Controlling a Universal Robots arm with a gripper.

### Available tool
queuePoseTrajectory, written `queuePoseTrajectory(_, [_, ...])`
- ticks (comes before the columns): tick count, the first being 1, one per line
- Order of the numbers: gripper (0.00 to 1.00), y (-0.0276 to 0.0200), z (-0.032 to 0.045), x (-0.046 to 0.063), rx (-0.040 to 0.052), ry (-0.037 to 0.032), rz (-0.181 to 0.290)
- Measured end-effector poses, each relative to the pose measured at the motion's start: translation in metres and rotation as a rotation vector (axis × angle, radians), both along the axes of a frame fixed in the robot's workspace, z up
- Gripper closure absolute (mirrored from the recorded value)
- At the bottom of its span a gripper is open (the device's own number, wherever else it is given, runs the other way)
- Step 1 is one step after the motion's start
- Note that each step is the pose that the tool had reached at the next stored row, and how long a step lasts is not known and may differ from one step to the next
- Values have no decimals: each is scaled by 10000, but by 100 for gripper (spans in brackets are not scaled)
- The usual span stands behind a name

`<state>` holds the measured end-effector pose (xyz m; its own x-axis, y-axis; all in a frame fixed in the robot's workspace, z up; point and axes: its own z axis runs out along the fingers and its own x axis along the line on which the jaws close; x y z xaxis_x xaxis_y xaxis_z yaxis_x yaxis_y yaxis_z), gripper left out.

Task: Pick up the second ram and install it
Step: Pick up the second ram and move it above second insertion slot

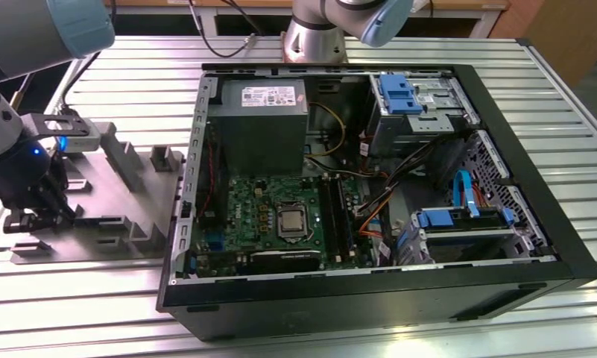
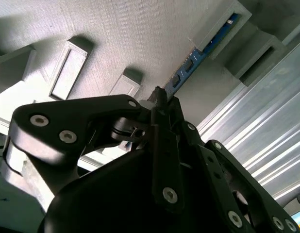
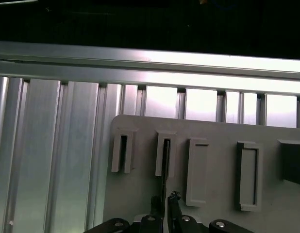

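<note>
The second ram [image 2: 198, 56] is a thin blue stick standing on edge in a slotted holder of the grey fixture plate [image 2: 116, 39]. Seen edge-on in the first wrist view, the second ram [image 3: 165, 160] is a dark line in one slot of the fixture plate [image 3: 213, 145]. My gripper [image 2: 160, 97] has its black fingers slightly open around the near end of the stick, and they also flank the stick where my gripper [image 3: 166, 200] appears in the first wrist view. On the exterior view's left, my gripper [image 1: 24, 220] is low over the fixture plate [image 1: 99, 224], away from the green motherboard [image 1: 268, 198].
An open black computer case [image 1: 378, 298] lies on the slatted aluminium table [image 1: 428, 48], holding a grey power supply [image 1: 263, 123], blue drive bays [image 1: 398, 93] and loose cables [image 1: 378, 201]. The arm's base [image 1: 313, 37] stands behind the case. Several empty holders [image 3: 249, 174] rise from the fixture.
</note>
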<state>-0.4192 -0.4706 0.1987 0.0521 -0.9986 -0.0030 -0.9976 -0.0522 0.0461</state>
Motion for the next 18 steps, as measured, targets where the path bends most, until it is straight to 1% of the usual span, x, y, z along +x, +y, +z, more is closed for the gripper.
queuePoseTrajectory(2, [81,0,0,0,0,0,0])
queuePoseTrajectory(3, [83,0,0,0,-1,0,0])
queuePoseTrajectory(4, [88,0,0,0,0,0,0])
queuePoseTrajectory(18, [88,0,0,0,-9,0,0])
